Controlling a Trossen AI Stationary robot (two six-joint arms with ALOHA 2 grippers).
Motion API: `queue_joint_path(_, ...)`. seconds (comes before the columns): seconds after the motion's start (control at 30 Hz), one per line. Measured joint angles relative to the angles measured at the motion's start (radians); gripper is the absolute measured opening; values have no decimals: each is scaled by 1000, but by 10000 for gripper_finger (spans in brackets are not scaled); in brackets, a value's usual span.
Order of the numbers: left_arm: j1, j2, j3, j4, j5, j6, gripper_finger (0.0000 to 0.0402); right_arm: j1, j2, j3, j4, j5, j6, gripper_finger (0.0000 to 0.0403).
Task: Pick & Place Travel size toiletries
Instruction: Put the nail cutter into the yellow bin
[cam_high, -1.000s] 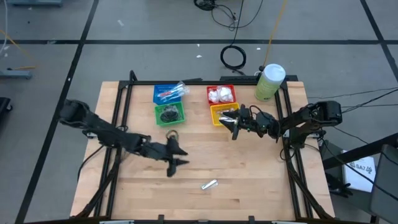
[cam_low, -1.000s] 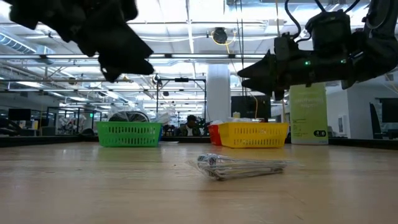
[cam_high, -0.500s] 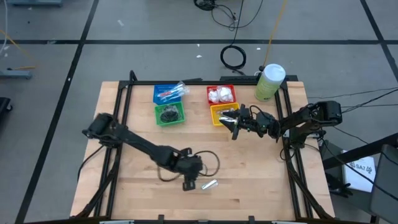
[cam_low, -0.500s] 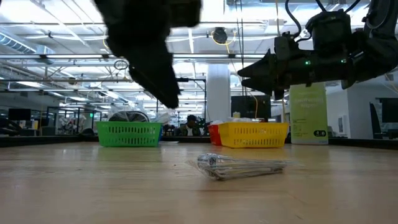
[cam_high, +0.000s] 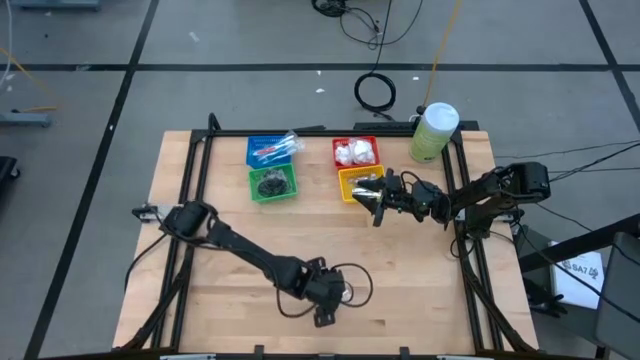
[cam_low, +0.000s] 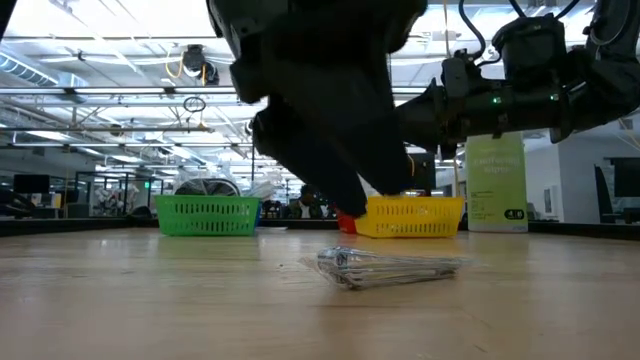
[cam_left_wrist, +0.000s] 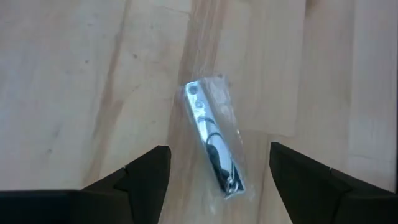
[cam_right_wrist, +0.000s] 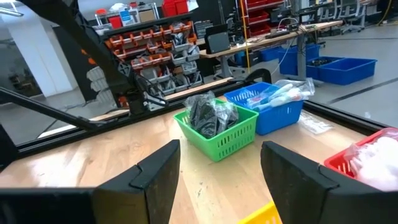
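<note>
Left arm: reaches from the table's left edge to lower centre of the high view; left gripper (cam_high: 326, 310) points down over the silver nail clipper.
Left fingers (cam_left_wrist: 147, 177): spread wide, holding nothing.
Nail clipper: lies wrapped on bare wood, lower centre.
Right gripper (cam_high: 373, 203): hovers by the yellow basket (cam_high: 349, 180), fingers apart, empty.
High view: arm hides the nail clipper.
Low view: nail clipper lies flat.

A grey floor (cam_high: 90, 120) crossed by dark lines surrounds the wooden table (cam_high: 400, 270), with a coiled black cable (cam_high: 375, 92) lying beyond its far edge. Beyond the table, rows of ceiling lights (cam_low: 90, 75) hang over distant desks, and shelving with red bins (cam_right_wrist: 149, 46) stands in the room.
</note>
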Motion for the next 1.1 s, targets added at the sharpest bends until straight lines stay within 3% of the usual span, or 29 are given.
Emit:
queue_joint_path(0.27,4,68,9,-16,-44,-25,271,0,0,1,-5,2,0,215)
queue_joint_path(0.53,27,74,14,-154,-92,2,271,0,0,1,-5,2,0,215)
queue_joint_path(0.87,44,74,12,-154,-126,233,269,0,0,1,-13,2,0,215)
queue_joint_path(1.1,54,75,12,-148,-47,264,200,0,0,1,-13,2,0,215)
